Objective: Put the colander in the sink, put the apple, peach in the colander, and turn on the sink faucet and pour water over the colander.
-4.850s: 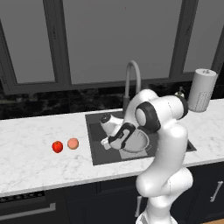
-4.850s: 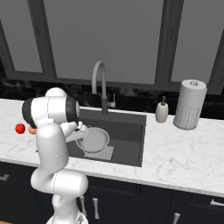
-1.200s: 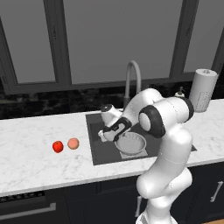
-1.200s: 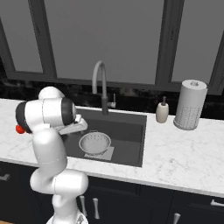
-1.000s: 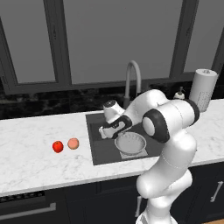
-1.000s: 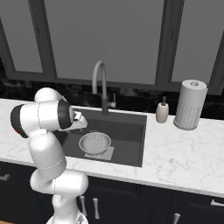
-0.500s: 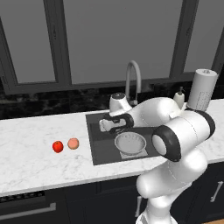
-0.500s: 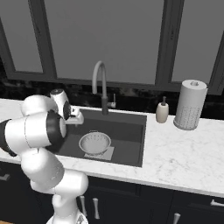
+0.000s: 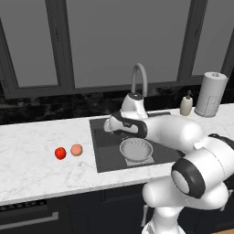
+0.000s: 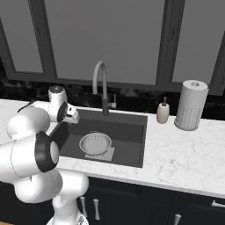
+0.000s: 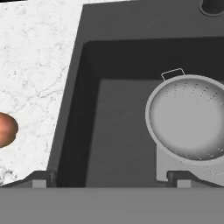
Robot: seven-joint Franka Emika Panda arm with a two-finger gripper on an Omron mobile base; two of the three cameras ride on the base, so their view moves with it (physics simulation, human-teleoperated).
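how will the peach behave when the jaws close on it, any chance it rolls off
The peach looks small and round, resting free on the flat marble counter, so a glancing touch would probably roll it, perhaps into the apple beside it. Its smooth curved skin may slip between the jaws unless gripped across the middle. It is likely light.

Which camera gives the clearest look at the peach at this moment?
The left base view: the peach sits whole on the counter, just right of the apple and left of the sink. The hand view catches a blurred part of it at its left edge.
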